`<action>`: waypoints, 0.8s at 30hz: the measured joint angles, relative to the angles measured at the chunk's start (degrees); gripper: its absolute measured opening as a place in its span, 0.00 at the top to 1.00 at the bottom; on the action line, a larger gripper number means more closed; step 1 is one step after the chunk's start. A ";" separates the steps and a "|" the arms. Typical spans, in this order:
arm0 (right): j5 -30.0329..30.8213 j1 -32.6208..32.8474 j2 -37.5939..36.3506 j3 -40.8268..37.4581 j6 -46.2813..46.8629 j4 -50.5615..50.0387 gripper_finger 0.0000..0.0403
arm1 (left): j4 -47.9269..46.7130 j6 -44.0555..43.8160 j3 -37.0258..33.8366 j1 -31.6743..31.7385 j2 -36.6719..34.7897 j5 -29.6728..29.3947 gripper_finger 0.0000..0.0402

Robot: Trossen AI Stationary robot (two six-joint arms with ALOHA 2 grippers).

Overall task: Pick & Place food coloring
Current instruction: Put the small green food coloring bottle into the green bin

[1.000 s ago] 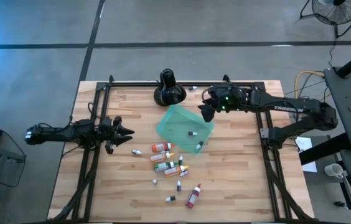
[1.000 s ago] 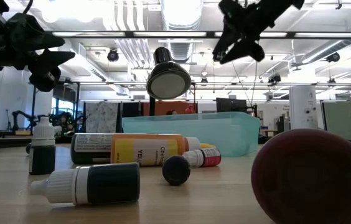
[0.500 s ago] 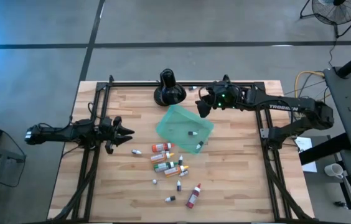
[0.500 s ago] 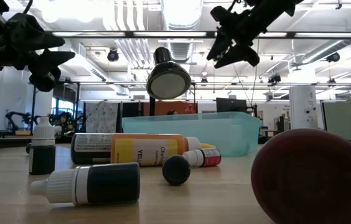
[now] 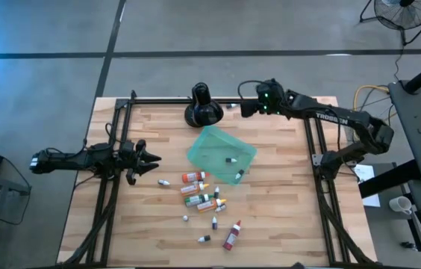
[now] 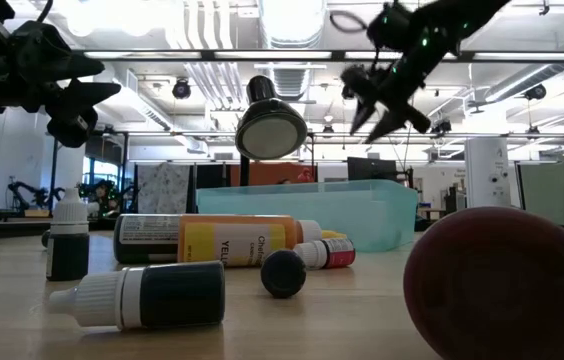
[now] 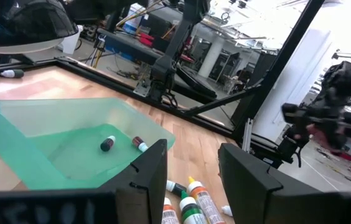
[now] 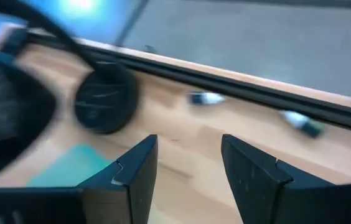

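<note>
Right gripper (image 5: 242, 109), jaws parted and empty, hovers beyond the teal tray (image 5: 212, 143) near stray food coloring (image 5: 231, 106); most bottles lie before the tray. A clean pick likely means descending squarely, straddling one bottle.

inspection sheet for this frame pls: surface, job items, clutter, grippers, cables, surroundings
Surface: wooden table, dark rails along its edges.
Job's things: two food coloring bottles lie in the teal tray; a loose cluster lies on the wood in front of it; two strays by the back rail.
Clutter: black stand behind the tray.
Grippers: left gripper open, empty, left of the cluster; right gripper open, empty, raised near the back rail.
Cables: yellow cable off the table's right.
Surroundings: fan, concrete floor.
</note>
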 joint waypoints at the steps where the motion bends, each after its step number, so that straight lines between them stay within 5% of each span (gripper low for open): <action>1: -0.01 -1.15 0.91 0.00 0.08 -0.64 0.58 | 0.00 0.01 -0.01 0.00 0.01 0.00 0.71; 13: -2.71 -6.09 16.52 1.58 -4.20 -4.32 0.58 | 0.00 0.02 -0.02 -0.01 0.02 0.02 0.71; 24: -0.07 -11.20 28.59 18.29 -26.81 -14.85 0.58 | 0.00 0.01 -0.01 -0.04 0.02 0.00 0.71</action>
